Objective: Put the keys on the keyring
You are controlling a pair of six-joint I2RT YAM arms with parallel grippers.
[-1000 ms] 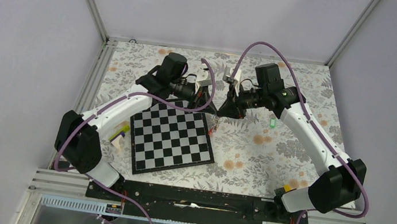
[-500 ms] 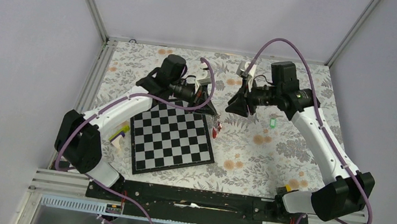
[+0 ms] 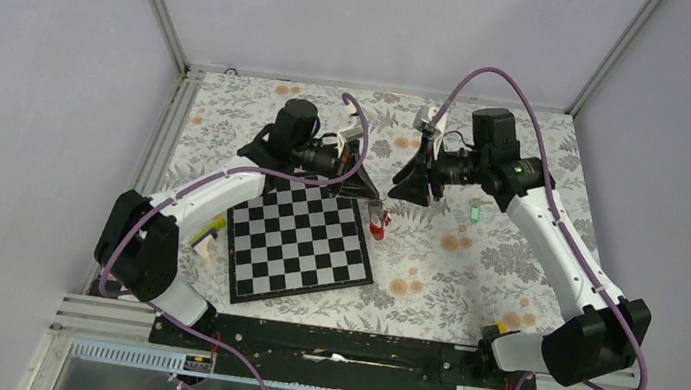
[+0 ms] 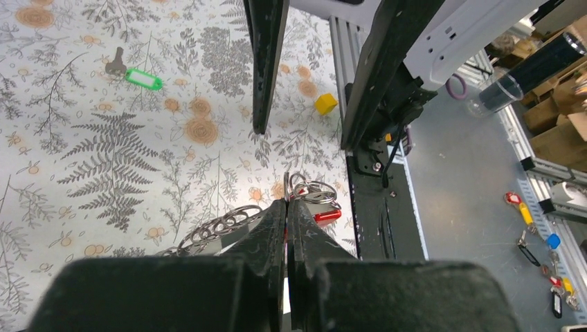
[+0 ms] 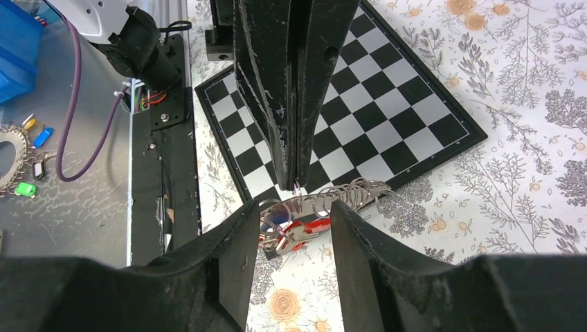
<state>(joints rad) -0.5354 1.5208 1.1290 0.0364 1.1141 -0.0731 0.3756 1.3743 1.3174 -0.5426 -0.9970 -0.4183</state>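
We are pinching the keyring (image 4: 315,194) in our closed left gripper (image 4: 287,204), just beside the chessboard's (image 3: 300,240) edge. Our right gripper (image 5: 291,216) is facing it, jaws parted, gripping nothing.

The black-and-white chessboard (image 3: 299,246) lies on the floral-patterned bench (image 3: 528,159), left of centre. The red keyring with metal rings (image 3: 378,226) hangs below the left claw (image 3: 370,201) at the board's far right corner. The green-tagged key (image 3: 475,213) lies right of the right claw (image 3: 400,186).

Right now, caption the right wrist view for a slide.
Shut left fingers hold the keyring before the open right fingers, at the chessboard's edge.
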